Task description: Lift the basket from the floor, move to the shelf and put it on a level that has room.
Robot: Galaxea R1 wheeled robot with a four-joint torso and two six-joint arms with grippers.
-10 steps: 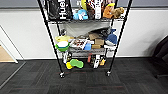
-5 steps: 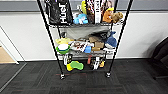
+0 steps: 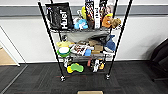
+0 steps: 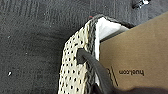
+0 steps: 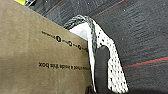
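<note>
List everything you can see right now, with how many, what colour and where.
Shelf: one, black wire rack on small wheels, against the pale wall.
Black bag: one, white lettering, upper tier.
Soft toys: several, orange and blue, upper tier.
Bowl: one, green and white, middle tier.
Packets and toys: a mixed heap, count unclear, middle tier.
Green and yellow items: a few, lowest tier.
Basket: one, cream woven with dark grey rim, pale liner and dark end handle, above the carpet.
Cardboard box: one, brown with printed text, inside the basket.
Floor: dark grey carpet tiles.
Chair: one, dark, beside the shelf.
</note>
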